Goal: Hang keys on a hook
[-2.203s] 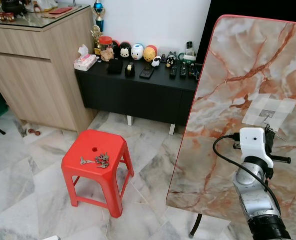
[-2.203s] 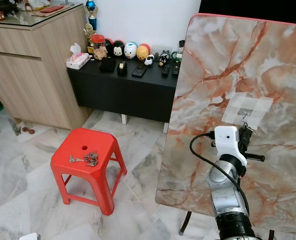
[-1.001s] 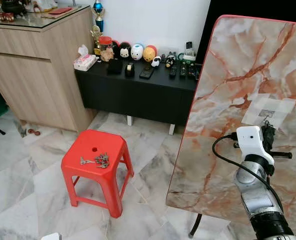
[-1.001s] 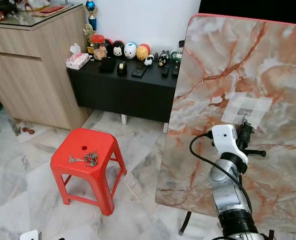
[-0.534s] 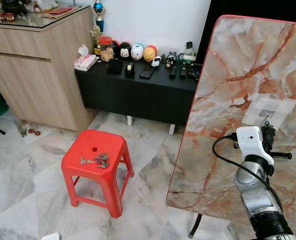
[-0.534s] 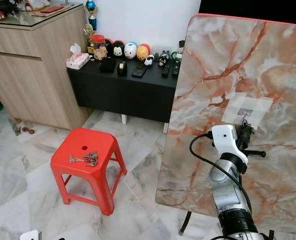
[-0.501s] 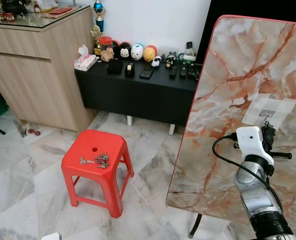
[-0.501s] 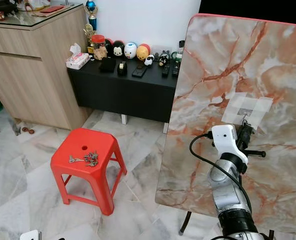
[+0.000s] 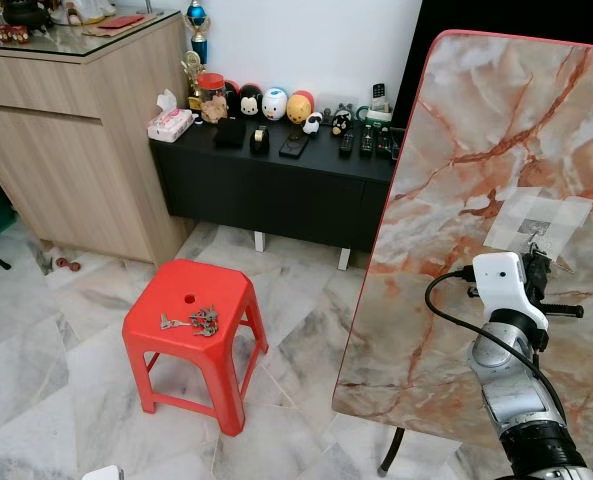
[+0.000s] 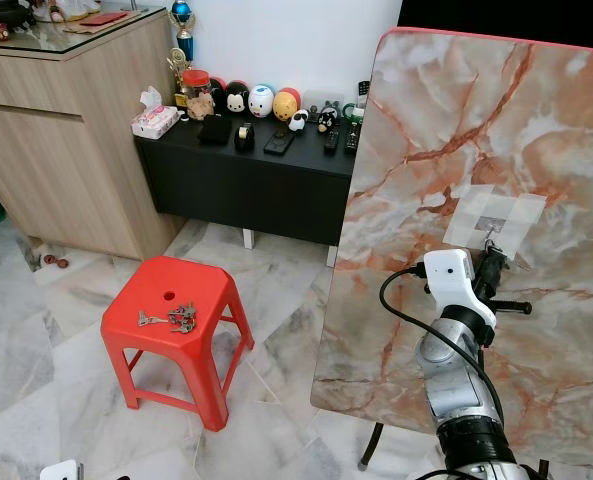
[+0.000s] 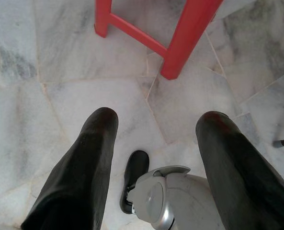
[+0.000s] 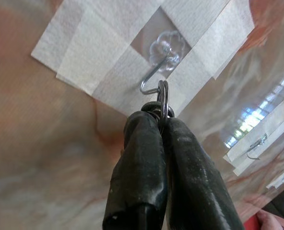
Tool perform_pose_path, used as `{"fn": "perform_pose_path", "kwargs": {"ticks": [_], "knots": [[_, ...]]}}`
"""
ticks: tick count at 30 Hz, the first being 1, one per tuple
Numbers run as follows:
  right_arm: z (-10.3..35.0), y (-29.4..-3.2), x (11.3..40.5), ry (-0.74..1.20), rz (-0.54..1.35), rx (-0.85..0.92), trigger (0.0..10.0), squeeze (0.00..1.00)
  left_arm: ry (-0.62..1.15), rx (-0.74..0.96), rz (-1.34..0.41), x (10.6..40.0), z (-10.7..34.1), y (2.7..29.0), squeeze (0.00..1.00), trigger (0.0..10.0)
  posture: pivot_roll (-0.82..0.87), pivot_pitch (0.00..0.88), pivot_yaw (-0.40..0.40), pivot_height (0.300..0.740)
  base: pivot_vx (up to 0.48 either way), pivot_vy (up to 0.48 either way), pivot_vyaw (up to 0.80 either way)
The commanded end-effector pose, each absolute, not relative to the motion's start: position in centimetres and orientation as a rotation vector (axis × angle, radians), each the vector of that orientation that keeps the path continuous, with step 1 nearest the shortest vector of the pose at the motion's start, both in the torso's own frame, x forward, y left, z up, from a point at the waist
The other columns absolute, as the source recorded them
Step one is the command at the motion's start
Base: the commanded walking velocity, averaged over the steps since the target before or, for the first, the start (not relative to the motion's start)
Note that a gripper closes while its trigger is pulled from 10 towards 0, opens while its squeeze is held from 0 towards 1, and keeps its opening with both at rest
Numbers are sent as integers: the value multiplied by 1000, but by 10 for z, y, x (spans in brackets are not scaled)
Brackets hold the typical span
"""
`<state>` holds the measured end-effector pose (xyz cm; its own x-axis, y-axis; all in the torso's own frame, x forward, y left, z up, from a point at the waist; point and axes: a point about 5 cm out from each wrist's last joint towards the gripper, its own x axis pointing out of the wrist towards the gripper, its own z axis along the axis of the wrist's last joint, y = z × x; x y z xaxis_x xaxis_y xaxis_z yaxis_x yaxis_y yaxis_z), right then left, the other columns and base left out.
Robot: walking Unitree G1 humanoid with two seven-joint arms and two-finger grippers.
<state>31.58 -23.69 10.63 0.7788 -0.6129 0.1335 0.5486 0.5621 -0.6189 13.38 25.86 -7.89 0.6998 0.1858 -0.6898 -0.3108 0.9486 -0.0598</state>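
The right gripper (image 12: pixel 162 125) is raised against the upright marble-patterned board (image 9: pixel 476 200), its two black fingers (image 12: pixel 142 163) pressed together on a metal key ring (image 12: pixel 163 98). The ring stands just past the fingertips, right at the tip of the wire hook (image 12: pixel 153 76); whether it has gone over the hook's end cannot be told. The hook springs from a clear round base under crossed strips of white tape (image 12: pixel 84 52), directly ahead of the gripper. A second taped hook (image 12: pixel 256 143) sits on the board off to one side, well apart.

The left gripper (image 11: pixel 156 139) hangs low over the marble floor (image 11: pixel 60 96), its two fingers spread wide with nothing between them.

Far to the left of the right gripper and lower, one red plastic stool (image 9: pixel 188 325) carries a bunch of keys (image 9: pixel 198 320) lying flat on its seat. Beyond it stands one black low cabinet (image 9: pixel 276 180).
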Motion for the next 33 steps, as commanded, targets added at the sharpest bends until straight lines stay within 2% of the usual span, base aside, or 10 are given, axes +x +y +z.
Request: {"fn": "perform_pose_path", "kwargs": {"ticks": [1, 33], "knots": [[112, -239, 318, 94, -698, -689, 10000, 0, 766, -200, 283, 131, -82, 255, 0, 10000, 165, 0, -86, 740, 0, 0, 0], [112, -243, 323, 132, -673, -704, 10000, 0, 762, -206, 284, 131, -82, 254, 0, 10000, 167, 0, -89, 740, 0, 0, 0]]}}
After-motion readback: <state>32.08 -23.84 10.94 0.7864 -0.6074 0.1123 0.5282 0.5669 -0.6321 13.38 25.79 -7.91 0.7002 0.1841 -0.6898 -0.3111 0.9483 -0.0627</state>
